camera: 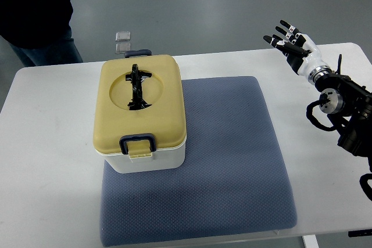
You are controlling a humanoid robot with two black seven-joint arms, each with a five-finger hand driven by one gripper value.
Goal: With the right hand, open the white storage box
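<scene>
The white storage box (141,117) sits on the left part of a blue-grey mat (221,161), its left side reaching the mat's left edge or slightly past it. The box has a tan lid (165,100), closed, with a round recess holding a dark folded handle (137,87). A dark latch (138,143) sits on the lid's near edge, pressed down over the front of the white body; a second dark tab (138,53) shows at the far edge.

The mat lies on a white table (52,161), and its right half is bare, leaving open cloth between the box and the right arm. Bare table also shows to the left of the box and along the right side.

The right hand (289,38) is raised near the table's far right edge, well apart from the box, fingers (279,43) spread and holding nothing. Its dark wrist and forearm (343,105) run back toward the picture's right edge.

On the grey floor beyond the table's far edge lie two small, pale square objects (122,40); what they are is hard to tell at this size. A person in dark clothing (35,10) stands at the far left corner, just beyond the table edge.
</scene>
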